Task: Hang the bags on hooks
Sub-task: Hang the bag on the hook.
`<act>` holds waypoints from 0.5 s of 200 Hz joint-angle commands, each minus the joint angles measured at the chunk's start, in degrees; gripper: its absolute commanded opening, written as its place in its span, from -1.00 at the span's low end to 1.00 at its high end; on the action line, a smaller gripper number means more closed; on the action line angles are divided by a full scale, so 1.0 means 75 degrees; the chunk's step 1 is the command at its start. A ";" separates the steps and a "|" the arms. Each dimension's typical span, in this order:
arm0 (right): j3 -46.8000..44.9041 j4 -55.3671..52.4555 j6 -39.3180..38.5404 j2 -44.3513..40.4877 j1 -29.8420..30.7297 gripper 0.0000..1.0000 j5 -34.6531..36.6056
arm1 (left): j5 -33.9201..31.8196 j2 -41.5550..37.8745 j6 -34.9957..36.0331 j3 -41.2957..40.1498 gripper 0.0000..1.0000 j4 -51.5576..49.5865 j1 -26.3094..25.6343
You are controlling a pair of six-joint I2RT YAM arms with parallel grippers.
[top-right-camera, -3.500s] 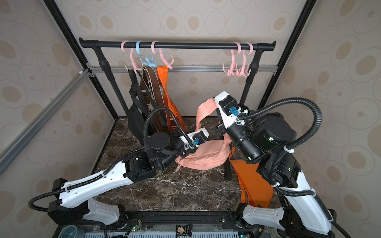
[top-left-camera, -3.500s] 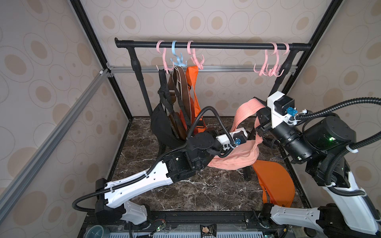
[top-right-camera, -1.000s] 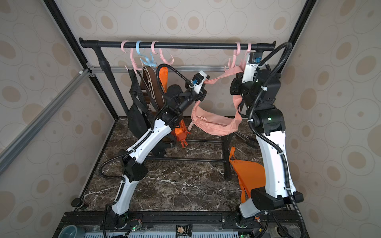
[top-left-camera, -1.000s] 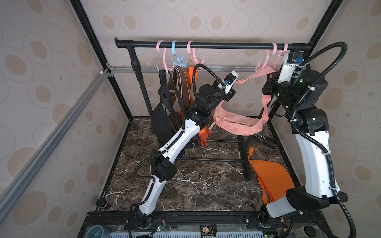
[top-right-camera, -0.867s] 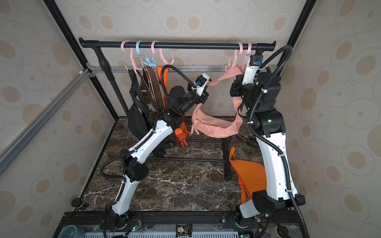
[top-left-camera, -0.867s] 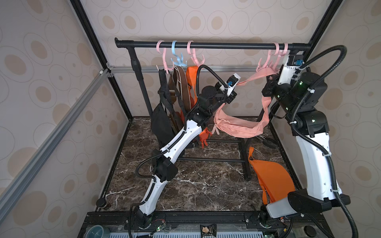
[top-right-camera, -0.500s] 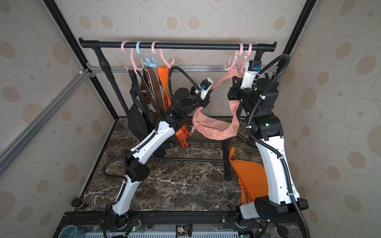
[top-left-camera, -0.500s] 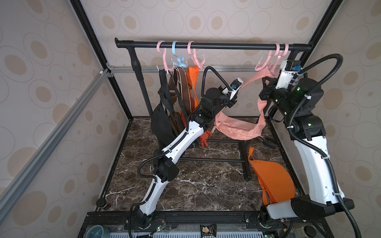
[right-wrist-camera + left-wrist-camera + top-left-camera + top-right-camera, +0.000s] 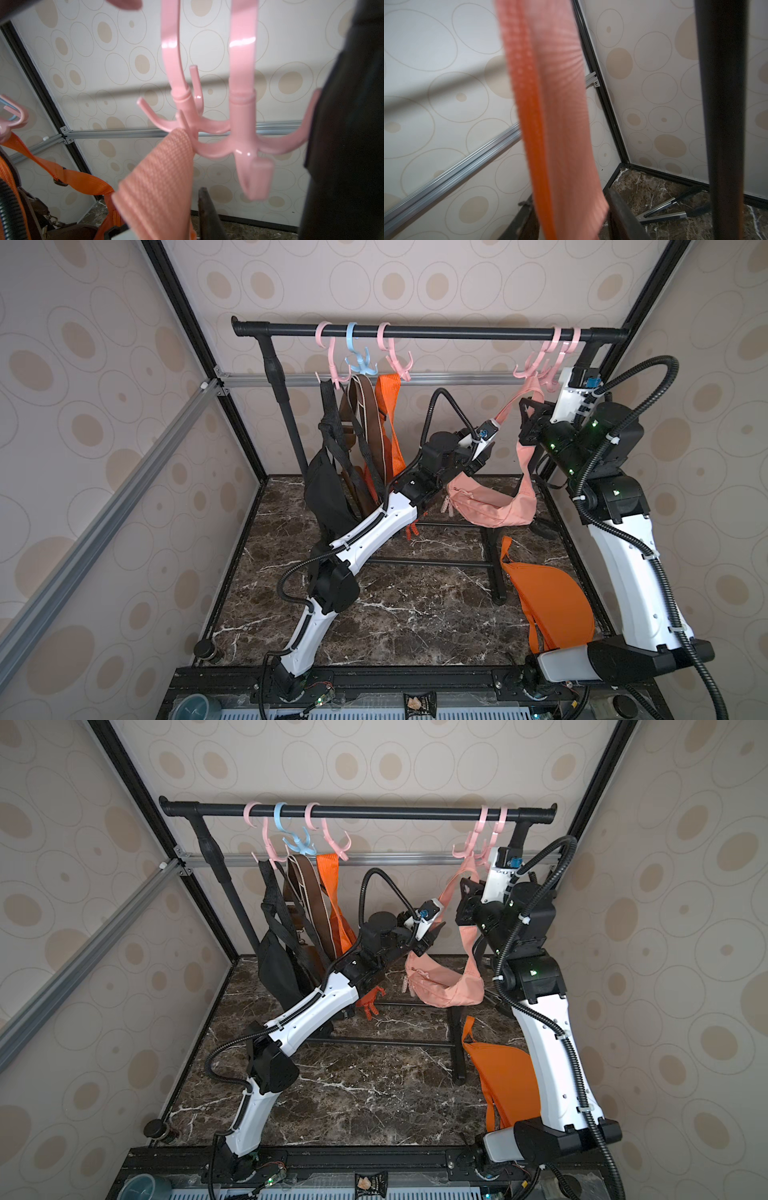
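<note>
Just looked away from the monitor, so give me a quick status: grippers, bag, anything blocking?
Left gripper open, strap between its jaws. Right gripper by the pink hook, state unclear. Pink bag hanging, strap over that hook. Nothing blocking seen.

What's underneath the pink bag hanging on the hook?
Under the pink bag are the dark marble floor and the rack's black base bars. The bag hides the floor and bar section right behind it. An orange bag lies nearer the front.

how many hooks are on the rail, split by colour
pink hooks: 4
blue hook: 1
total: 5
</note>
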 commanded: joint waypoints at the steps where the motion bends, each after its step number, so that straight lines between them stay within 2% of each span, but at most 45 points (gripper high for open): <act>1: -0.0216 0.0113 0.0136 -0.0213 -0.0058 -0.50 -0.0043 | -0.0032 -0.0646 0.0021 -0.0164 0.01 0.0436 -0.0051; 18: -0.0354 0.0191 0.0196 -0.0332 -0.0058 -0.31 -0.0049 | -0.0106 -0.0826 0.0036 -0.0448 0.02 0.0604 -0.0106; 33: -0.0438 0.0293 0.0216 -0.0469 -0.0058 -0.17 -0.0082 | -0.0280 -0.1036 0.0073 -0.0687 0.14 0.0762 -0.0133; 73: -0.0292 0.0224 0.0320 -0.0741 -0.0056 0.16 -0.0388 | -0.0646 -0.1604 0.0098 -0.1150 0.30 0.1130 -0.0149; 84: -0.0270 0.0155 0.0404 -0.0855 -0.0058 0.30 -0.0247 | -0.0666 -0.1731 0.0151 -0.1201 0.36 0.1138 -0.0169; 100: -0.0317 0.0018 0.0532 -0.1032 -0.0058 0.38 -0.0022 | -0.0674 -0.1869 0.0283 -0.1167 0.41 0.1064 -0.0185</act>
